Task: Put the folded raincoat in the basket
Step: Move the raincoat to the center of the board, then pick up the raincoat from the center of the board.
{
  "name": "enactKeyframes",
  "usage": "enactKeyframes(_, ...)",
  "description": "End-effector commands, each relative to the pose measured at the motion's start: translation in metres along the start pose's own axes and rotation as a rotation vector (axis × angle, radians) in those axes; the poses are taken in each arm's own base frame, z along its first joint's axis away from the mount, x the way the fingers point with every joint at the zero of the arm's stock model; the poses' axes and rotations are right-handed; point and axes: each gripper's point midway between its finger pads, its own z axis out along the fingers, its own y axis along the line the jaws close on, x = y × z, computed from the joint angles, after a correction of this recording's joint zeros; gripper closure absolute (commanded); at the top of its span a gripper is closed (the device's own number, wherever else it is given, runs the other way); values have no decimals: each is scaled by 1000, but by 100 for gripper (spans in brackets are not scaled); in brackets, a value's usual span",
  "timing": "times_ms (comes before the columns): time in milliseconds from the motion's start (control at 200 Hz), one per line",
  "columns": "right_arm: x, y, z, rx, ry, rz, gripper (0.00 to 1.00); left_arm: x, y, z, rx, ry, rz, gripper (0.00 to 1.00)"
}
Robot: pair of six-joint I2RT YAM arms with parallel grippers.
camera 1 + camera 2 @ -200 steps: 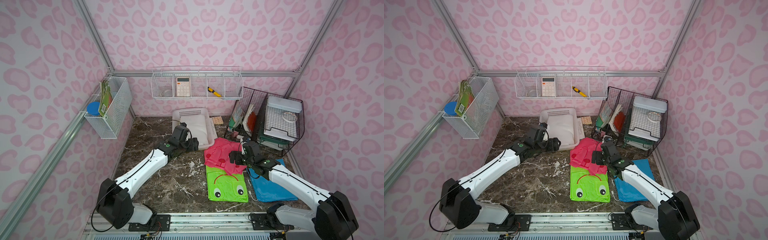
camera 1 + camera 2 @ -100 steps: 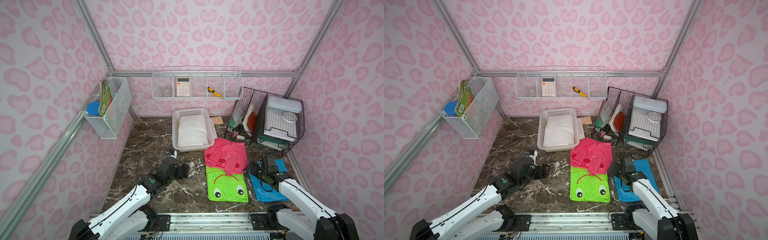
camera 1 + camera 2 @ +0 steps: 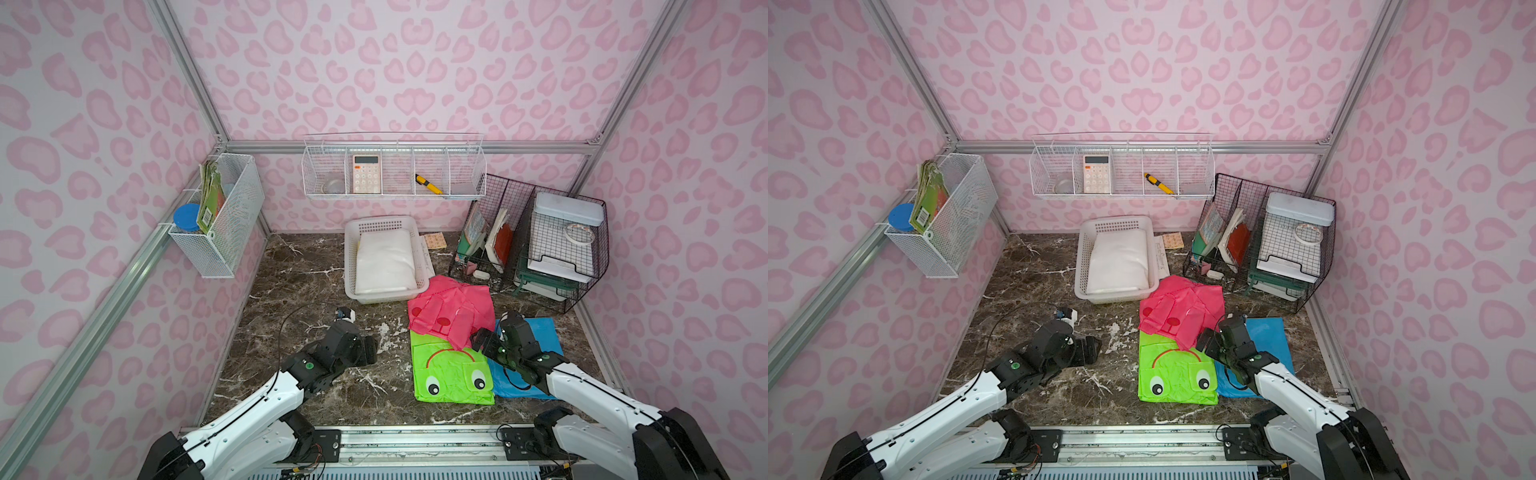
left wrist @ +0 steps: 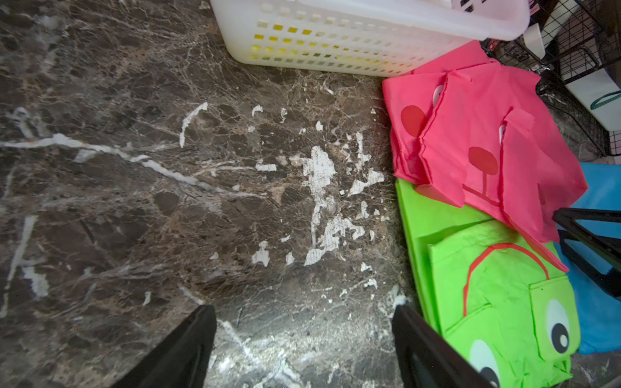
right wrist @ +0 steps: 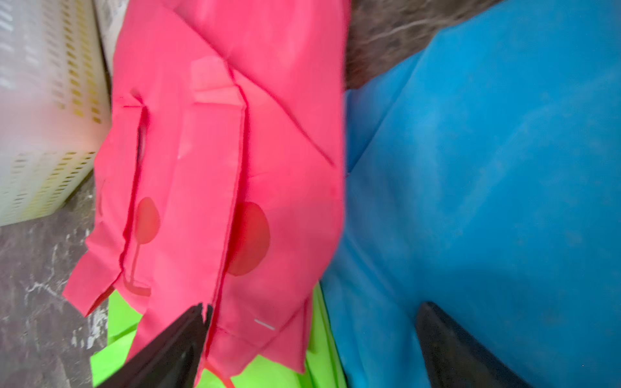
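Count of items present on inspection:

Folded raincoats, four: one white raincoat (image 3: 384, 262), one pink raincoat (image 3: 451, 309), one green raincoat (image 3: 451, 370), one blue raincoat (image 3: 546, 332).

Plastic baskets, one: a white plastic basket (image 3: 351, 266) on the desk.

White wire baskets, two: a left-wall wire basket (image 3: 232, 220) and a far-wall wire basket (image 3: 399, 174) of four compartments.

Black wire racks, two: a file rack (image 3: 494, 195) and a larger rack (image 3: 600, 249), both at far right.

Small items, one each: calculator (image 3: 366, 174), yellow pen (image 3: 429, 185), blue-lidded jar (image 3: 185, 216).
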Motion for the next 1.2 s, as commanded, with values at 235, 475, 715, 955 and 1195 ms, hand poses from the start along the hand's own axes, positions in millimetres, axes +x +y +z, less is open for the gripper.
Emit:
enactKeyframes(235,38,69,13,-115,136,-59,1,-2,-46,4,81,32,72,13)
enactKeyframes(475,0,31,-11,71,13,-73,3,11,-99,5,181,114,177,16)
enactKeyframes(715,-36,-21,-57,229,-145,-30,5,56,-179,26,274,266,348,20)
enactKeyframes(955,-51,-69,-85,419,-235,52,1,99,-220,65,268,393,422,22)
enactKeyframes(1195,-49,-89,-72,395,-210,150,1,112,-220,94,201,431,436,22)
